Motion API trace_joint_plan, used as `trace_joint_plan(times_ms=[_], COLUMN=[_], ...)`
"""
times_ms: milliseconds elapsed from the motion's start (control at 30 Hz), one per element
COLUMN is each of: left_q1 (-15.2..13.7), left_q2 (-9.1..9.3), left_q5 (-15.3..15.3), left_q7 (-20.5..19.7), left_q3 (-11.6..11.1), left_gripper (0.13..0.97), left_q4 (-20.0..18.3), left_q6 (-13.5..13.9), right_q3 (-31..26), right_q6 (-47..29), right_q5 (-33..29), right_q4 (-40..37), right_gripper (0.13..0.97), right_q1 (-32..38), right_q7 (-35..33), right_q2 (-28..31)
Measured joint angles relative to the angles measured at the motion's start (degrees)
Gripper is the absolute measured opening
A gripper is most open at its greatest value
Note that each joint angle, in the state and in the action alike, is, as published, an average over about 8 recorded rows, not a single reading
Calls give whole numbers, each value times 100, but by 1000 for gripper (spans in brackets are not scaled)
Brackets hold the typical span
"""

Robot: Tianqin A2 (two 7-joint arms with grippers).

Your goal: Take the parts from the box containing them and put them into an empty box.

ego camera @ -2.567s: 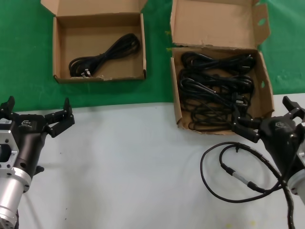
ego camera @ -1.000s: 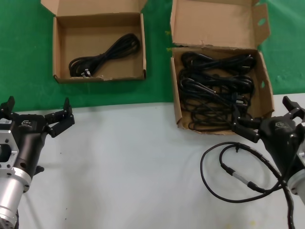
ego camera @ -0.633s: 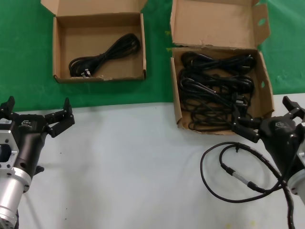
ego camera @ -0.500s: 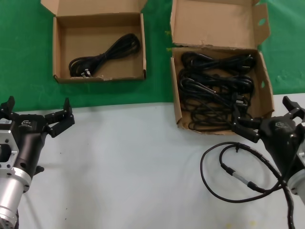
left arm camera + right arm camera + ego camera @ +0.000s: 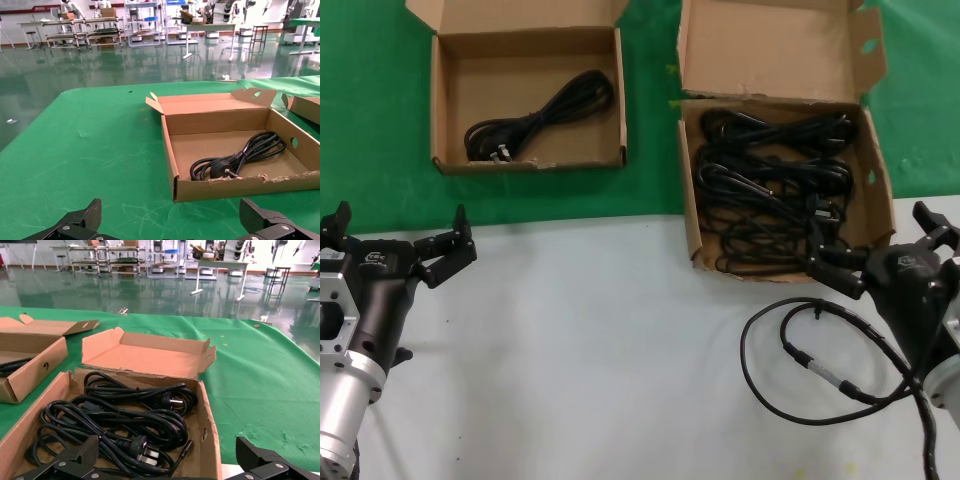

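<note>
While both spread-fingered grippers, left [image 5: 398, 238] and right [image 5: 880, 250], hold nothing, tangled black bundled power cords [image 5: 770, 190] at right may snag together.

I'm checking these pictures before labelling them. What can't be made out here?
- Exact count of power cords: tangled, overlapping in both head and right wrist views.
- Right gripper: head view, partly cut by the edge.
- Left gripper: left wrist view shows only finger ends at the edge.
</note>
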Motion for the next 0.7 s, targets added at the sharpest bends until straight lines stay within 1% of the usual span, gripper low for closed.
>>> trace_joint_plan(times_ms=[700], left_q1=[0], left_q2=[0], left_q5=[0], left_q7=[0], left_q3=[0], left_gripper=[966], left_q4=[0], left_q6=[0], right_q3=[0], right_q6=[0], right_q5=[0], right_q4=[0], right_gripper=[966], right_q1=[0], right_q7=[0], right_q2=[0])
